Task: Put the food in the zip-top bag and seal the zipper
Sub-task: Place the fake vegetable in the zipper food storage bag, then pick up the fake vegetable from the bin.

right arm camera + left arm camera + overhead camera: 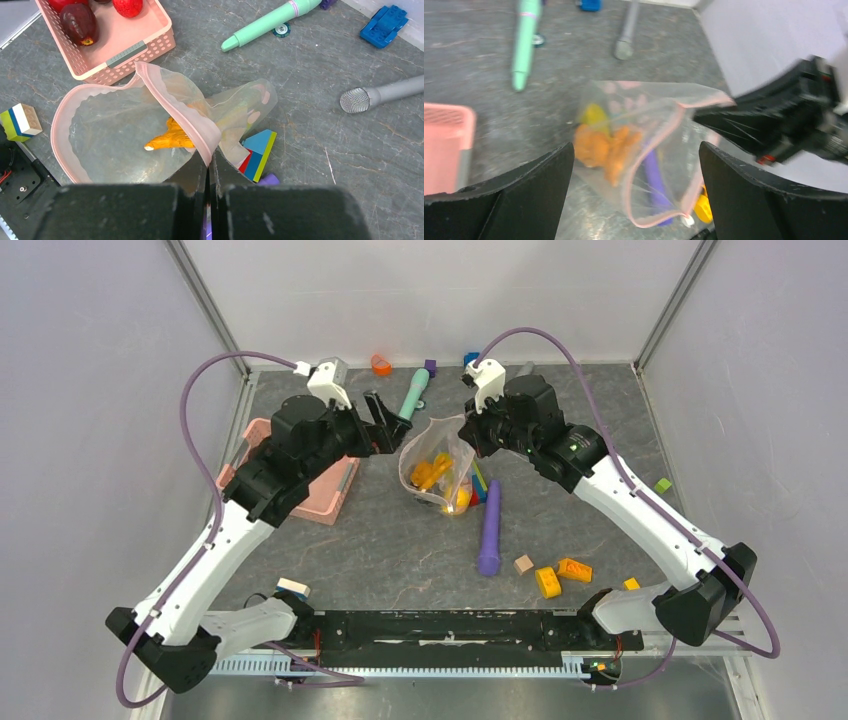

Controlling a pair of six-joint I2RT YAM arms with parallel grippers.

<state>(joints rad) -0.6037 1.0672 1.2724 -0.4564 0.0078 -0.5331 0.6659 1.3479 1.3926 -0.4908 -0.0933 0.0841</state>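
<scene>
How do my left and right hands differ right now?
The left hand is wide open and empty; the right hand is shut. The right hand pinches the zip-top bag by its pink zipper; the left hand only points at the bag. Both flank the bag from opposite sides.

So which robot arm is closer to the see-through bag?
Right. The right gripper is touching the bag: its jaws are pinched shut on the pink rim. The left gripper hangs just beside the bag, jaws wide open, not holding it.
</scene>
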